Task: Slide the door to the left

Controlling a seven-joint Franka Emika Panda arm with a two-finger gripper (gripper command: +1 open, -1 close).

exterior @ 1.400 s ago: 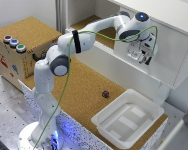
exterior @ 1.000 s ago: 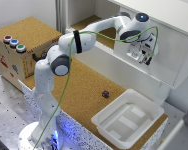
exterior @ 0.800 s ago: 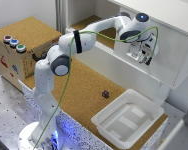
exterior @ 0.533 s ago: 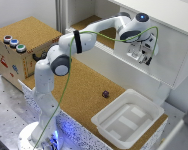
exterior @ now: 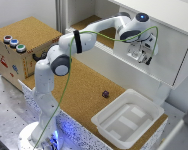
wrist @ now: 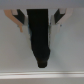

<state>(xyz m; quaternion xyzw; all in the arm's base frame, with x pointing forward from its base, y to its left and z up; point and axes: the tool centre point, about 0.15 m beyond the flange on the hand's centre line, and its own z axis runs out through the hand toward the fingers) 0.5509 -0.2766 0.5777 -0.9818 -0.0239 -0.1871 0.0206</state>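
The door [exterior: 169, 57] is a plain white panel covering the half of the long white cabinet [exterior: 159, 12] on the exterior view's right. The other half stands open and shows a cork-coloured inside [exterior: 96, 24]. My gripper [exterior: 142, 54] is against the door's front face, near the middle of its width. In the wrist view the fingers [wrist: 41, 35] show at the top with the door's dark handle between them, its tip [wrist: 43, 63] close to the white door surface [wrist: 15, 55]. The gripper holds this handle.
A shallow white plastic tray [exterior: 105, 121] sits on the cork tabletop [exterior: 84, 85] below the door. A small dark object [exterior: 105, 93] lies beside it. A wooden box [exterior: 9, 60] with coloured buttons stands at the exterior view's left.
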